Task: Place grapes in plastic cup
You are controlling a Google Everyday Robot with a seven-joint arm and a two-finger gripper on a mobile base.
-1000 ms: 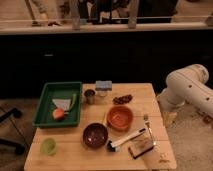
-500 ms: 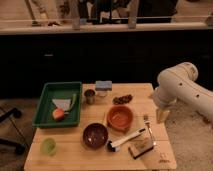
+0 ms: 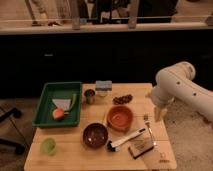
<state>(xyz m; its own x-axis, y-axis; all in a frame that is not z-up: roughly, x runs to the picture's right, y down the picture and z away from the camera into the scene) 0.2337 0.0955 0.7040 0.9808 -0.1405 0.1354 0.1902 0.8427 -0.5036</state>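
Note:
The grapes (image 3: 122,99), a small dark brownish-purple bunch, lie on the wooden table (image 3: 75,155) toward the back, just behind the orange bowl (image 3: 120,118). The plastic cup (image 3: 48,146), short and translucent light green, stands upright near the table's front left corner. My gripper (image 3: 159,113) hangs from the white arm (image 3: 182,87) at the table's right edge, to the right of the grapes and apart from them, far from the cup.
A green tray (image 3: 45,105) holding an orange item and a pale sheet sits at the left. A grey metal cup (image 3: 89,96) and a small box (image 3: 103,86) stand at the back. A dark brown bowl (image 3: 95,135), a white-handled brush (image 3: 125,139), a fork (image 3: 148,127) and a packet (image 3: 140,146) lie in front.
The arm has moved slightly left, keeping the gripper beside the table's right edge. Objects on the table have not moved.

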